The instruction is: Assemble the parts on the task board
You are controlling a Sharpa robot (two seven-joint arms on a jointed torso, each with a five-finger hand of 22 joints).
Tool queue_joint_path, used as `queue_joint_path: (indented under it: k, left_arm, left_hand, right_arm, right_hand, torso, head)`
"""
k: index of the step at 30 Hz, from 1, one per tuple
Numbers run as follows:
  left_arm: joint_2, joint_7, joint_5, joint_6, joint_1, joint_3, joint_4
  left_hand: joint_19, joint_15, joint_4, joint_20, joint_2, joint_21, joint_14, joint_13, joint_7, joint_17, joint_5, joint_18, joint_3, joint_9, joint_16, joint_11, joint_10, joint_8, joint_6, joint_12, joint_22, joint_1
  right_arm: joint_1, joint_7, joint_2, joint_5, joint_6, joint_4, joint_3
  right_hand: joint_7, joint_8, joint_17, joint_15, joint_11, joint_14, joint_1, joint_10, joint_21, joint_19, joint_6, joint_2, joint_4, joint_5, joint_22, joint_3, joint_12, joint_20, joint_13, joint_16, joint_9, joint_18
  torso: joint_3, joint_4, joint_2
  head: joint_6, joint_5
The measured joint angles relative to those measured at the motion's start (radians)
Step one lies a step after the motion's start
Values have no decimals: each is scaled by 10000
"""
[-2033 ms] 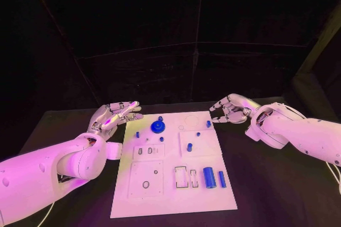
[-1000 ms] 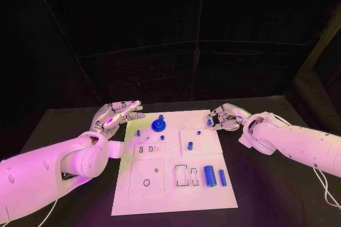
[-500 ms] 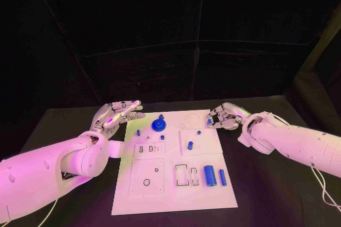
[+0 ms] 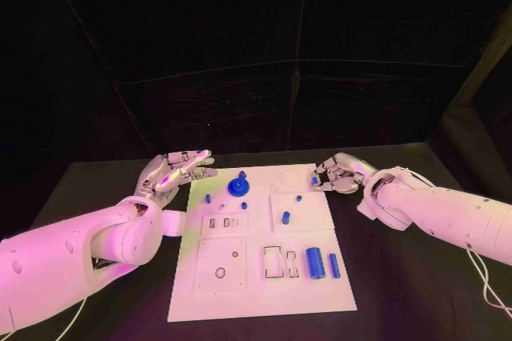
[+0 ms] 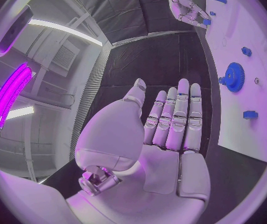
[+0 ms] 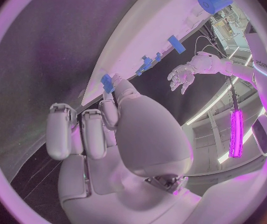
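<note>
Board [image 4: 261, 282] lies mid-table, gear [image 4: 238, 187] near its far edge | right hand [image 4: 337, 174] at far right corner apparently pinches small blue peg [image 6: 106, 82], likely for insertion | left hand [image 4: 171, 174] beside far left corner, fingers spread, empty

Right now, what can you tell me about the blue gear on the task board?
The blue gear is a round toothed wheel with a raised hub, solid blue and plastic-looking. It lies flat near the far end of the white task board, left of the midline, with a smaller blue piece just nearer the robot. Neither hand touches it: the left hand is open beside the board, and the right hand is at the far right edge.
</note>
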Motion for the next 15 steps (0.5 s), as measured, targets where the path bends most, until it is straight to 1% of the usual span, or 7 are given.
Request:
queue_joint_path:
  k: [4,5,8,9,10,12,15]
  left_arm:
    - [-3,-1,0,1,0,0,4]
    - [-5,-1,0,1,0,0,4]
    - [-9,-1,0,1,0,0,6]
    - [-10,-1,0,2,0,0,8]
    - [-11,-2,0,2,0,0,9]
    - [-13,-2,0,2,0,0,10]
    - [-17,-2,0,2,0,0,11]
  left_hand:
    - [0,0,0,0,0,0,0,0,0,0,0,0,0,0,0,0,0,0,0,0,0,0]
    - [0,0,0,0,0,0,0,0,0,0,0,0,0,0,0,0,0,0,0,0,0,0]
    - [0,0,0,0,0,0,0,0,0,-1,0,0,0,0,0,0,0,0,0,0,0,0]
    - [0,0,-10,0,13,0,0,0,0,-1,0,0,10,0,0,0,0,0,0,0,-2,13]
    - [0,0,-42,0,56,-34,0,0,0,2,0,0,43,0,0,0,0,-20,0,0,-8,56]
    - [0,0,-42,0,58,-39,0,0,0,10,0,0,42,0,0,0,0,-46,0,0,-18,58]
    - [0,0,-42,0,58,-39,0,0,0,10,0,0,42,0,0,0,0,-46,0,0,-18,58]
  right_arm:
    - [0,-3,2,2,5,-15,0]
    - [0,-3,4,2,7,-18,0]
    - [0,-3,15,4,12,-23,1]
    - [0,-3,19,4,15,-25,1]
    - [0,-3,21,4,18,-26,2]
    - [0,-3,22,5,20,-29,3]
    - [1,-6,24,5,20,-31,6]
  right_hand:
    - [-51,60,-1,-74,-4,0,0,3,54,19,203,-1,-44,-45,0,44,0,-18,-1,16,12,-1]
    - [-66,84,-1,-76,-3,3,0,3,58,51,258,-1,-71,-54,0,69,0,-51,-5,38,14,0]
    - [-132,114,-1,-81,-4,-2,2,3,58,50,359,-1,-106,-62,0,103,70,-49,-6,38,15,0]
    - [-130,111,-1,-111,-4,-32,3,3,58,73,408,-1,-119,-63,0,115,76,-73,-1,38,15,0]
    - [-130,113,-1,-131,-33,-15,16,21,58,86,448,12,-116,-64,0,119,77,-86,14,38,16,0]
    - [-158,154,-2,-148,-100,3,-3,24,58,86,531,31,-122,-82,0,178,77,-85,33,38,16,-1]
    - [-207,200,-2,-169,-114,-18,-7,38,58,122,652,56,-147,-95,0,203,77,-122,41,38,16,-1]
  torso:
    - [0,0,0]
    - [0,0,0]
    - [0,-4,0]
    - [0,-5,0]
    - [0,-8,0]
    - [0,-9,0]
    - [0,-9,0]
  head:
    - [-6,2]
    - [-12,2]
    - [-27,3]
    - [-35,3]
    - [-38,3]
    - [-52,2]
    - [-63,-5]
